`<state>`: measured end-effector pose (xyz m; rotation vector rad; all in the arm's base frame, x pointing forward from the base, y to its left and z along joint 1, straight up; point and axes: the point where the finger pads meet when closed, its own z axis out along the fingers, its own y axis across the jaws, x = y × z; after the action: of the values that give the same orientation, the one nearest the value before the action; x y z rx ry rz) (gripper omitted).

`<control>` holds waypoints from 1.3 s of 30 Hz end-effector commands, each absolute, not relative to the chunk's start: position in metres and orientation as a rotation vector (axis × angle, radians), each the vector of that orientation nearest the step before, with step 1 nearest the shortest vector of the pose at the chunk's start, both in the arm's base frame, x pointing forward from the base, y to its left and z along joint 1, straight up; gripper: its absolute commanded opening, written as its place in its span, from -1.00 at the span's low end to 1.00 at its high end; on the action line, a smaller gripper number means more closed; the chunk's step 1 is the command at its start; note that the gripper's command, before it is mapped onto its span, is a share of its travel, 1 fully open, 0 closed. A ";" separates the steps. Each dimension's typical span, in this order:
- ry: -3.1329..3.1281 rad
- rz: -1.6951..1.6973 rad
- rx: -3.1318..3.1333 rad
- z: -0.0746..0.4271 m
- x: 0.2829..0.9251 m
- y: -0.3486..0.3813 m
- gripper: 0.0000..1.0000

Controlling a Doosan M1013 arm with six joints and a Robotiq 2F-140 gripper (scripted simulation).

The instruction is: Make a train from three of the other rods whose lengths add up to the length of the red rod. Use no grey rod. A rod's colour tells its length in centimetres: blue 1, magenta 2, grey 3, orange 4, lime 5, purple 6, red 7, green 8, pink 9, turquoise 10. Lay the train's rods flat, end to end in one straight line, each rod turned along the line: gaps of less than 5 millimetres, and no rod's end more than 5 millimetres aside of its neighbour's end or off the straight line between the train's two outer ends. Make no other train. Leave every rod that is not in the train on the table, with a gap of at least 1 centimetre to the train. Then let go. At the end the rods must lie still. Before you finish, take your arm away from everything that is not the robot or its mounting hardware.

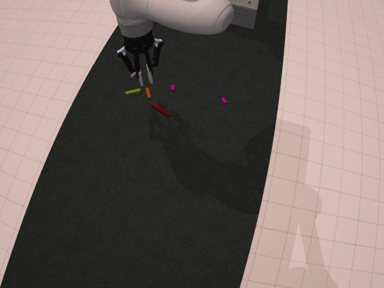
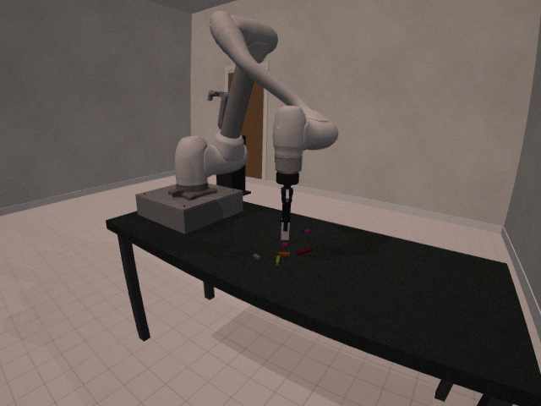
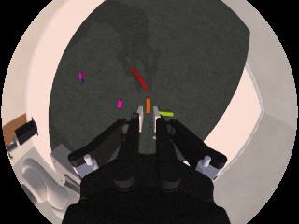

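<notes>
The fingers (image 1: 150,78) are standing nearly closed with a narrow gap, gripping nothing, and hovering above the bench (image 1: 123,201) just short of the orange rod (image 1: 148,92), which is lying close to the red rod's (image 1: 161,109) near end. The orange rod is looking light, stiff and small – likely best pinched across its long sides at mid-length. A blue rod (image 1: 221,96) is touching a magenta rod (image 1: 224,100) well apart from the red rod. The grey rod (image 2: 256,256) is showing clearly only from outside – from above the fingers are mostly hiding it.

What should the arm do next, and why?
Probably lower onto the orange rod. The gripper hovers close by it, fingers narrowed and holding nothing. Orange, added to the blue rod and the magenta rod lying together, would match the red rod.
</notes>
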<state>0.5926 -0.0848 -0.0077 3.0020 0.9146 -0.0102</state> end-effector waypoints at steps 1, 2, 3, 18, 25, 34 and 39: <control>0.915 -0.010 3.002 -0.008 0.593 -0.085 -0.71; 0.915 -0.010 3.002 -0.008 0.593 -0.085 -0.71; 0.915 -0.010 3.002 -0.008 0.593 -0.085 -0.71; 0.915 -0.010 3.002 -0.014 0.593 -0.085 -0.71; 0.915 -0.010 3.002 -0.020 0.593 -0.085 -0.71; 0.915 -0.010 3.002 -0.034 0.593 -0.085 -0.71; 0.915 -0.010 3.002 -0.041 0.593 -0.085 -0.71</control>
<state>0.5927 -0.0848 -0.0392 3.0021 0.9147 -0.0103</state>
